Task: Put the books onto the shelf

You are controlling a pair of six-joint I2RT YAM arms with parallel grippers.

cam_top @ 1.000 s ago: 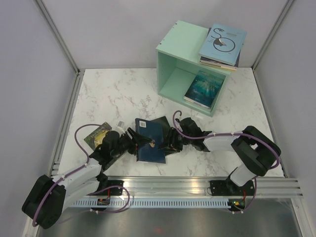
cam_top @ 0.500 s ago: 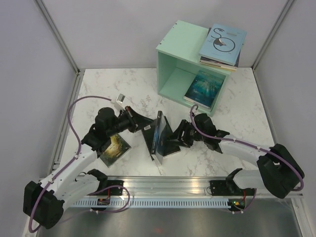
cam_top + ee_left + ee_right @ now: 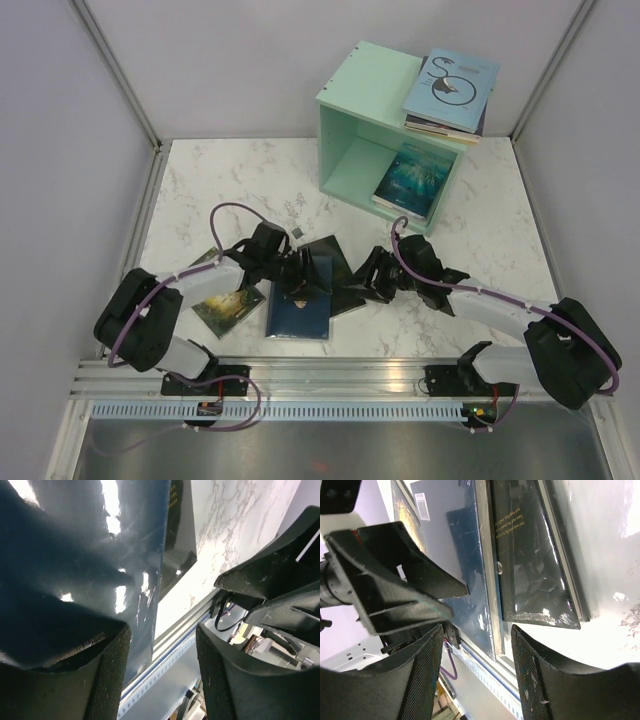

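A navy book (image 3: 298,305) lies flat at the front middle of the table, with a black book (image 3: 336,270) partly under its right side. A green-gold book (image 3: 228,306) lies to their left. My left gripper (image 3: 304,283) hangs open over the navy book's (image 3: 85,555) top; nothing sits between its fingers (image 3: 112,675). My right gripper (image 3: 357,284) stands open just right of the black book (image 3: 530,565), pointing at the navy book's (image 3: 460,555) edge. The mint-green shelf (image 3: 372,95) stands at the back with an icy blue book (image 3: 412,178) inside and a light blue swirl book (image 3: 452,82) stacked on top.
The metal rail (image 3: 340,375) runs along the table's near edge, close in front of the navy book. Grey walls with metal posts (image 3: 120,80) close in the table at the left, back and right. The marble tabletop (image 3: 230,185) stretches left of the shelf.
The navy book stood on edge between both grippers half a second ago; now it lies flat. My left arm swung down and right over it, and both grippers are open.
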